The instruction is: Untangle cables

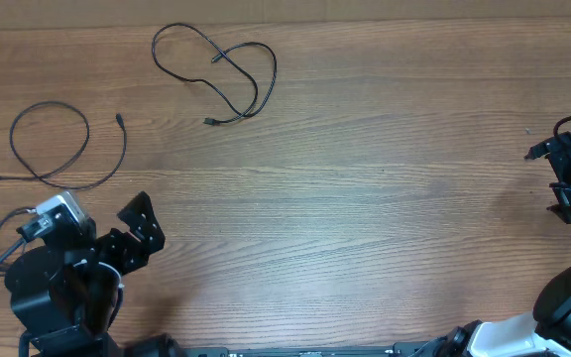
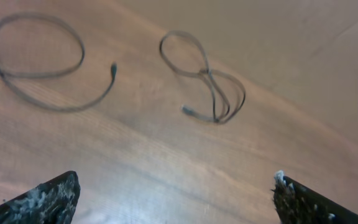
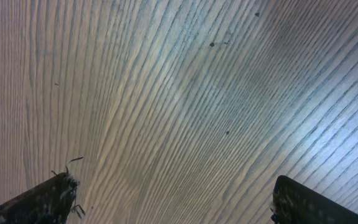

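The left gripper (image 1: 142,230) hovers above the bench (image 1: 365,198) with its fingers spread wide and nothing between them; its wrist view shows only wood grain in the gap. The looped cable (image 1: 43,177) lies flat on the bench beyond the left gripper and to its left; it forms one round loop, with a tail curving round to a small plug end that points away from the gripper. The twisted cable (image 2: 205,73) lies farther beyond the left gripper and a little to its right; it is folded into a figure-eight whose strands cross in the middle, with one plug end lying loose on the side facing the gripper. The two lie apart from each other, and neither touches the left gripper. The right gripper (image 1: 563,186) is well to the right of the left gripper, across the bench; its fingers are likewise held wide apart over bare wood, gripping nothing.
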Controlling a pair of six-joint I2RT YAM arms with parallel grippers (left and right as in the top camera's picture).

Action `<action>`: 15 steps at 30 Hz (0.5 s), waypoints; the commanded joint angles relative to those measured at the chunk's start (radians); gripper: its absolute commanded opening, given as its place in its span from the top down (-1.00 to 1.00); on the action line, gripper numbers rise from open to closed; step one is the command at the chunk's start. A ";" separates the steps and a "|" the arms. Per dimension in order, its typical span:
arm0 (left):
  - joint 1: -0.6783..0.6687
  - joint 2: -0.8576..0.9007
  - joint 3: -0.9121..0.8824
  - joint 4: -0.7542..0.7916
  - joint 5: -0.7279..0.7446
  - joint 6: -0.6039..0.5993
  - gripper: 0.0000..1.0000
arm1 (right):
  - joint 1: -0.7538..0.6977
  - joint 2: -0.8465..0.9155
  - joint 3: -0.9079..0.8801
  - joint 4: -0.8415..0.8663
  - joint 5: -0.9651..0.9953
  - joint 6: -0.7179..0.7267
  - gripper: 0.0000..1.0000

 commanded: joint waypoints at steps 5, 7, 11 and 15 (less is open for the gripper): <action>-0.009 -0.016 -0.021 -0.137 -0.021 0.028 -0.99 | -0.002 -0.006 0.024 0.002 0.000 0.005 -1.00; -0.028 -0.040 -0.043 -0.140 -0.018 0.018 -0.99 | -0.002 -0.006 0.024 0.002 0.000 0.005 -1.00; -0.130 -0.146 -0.138 -0.066 -0.042 0.019 -0.98 | -0.002 -0.006 0.024 0.002 0.000 0.005 -1.00; -0.166 -0.309 -0.270 0.045 -0.037 0.018 -0.99 | -0.002 -0.006 0.024 0.002 -0.001 0.005 -1.00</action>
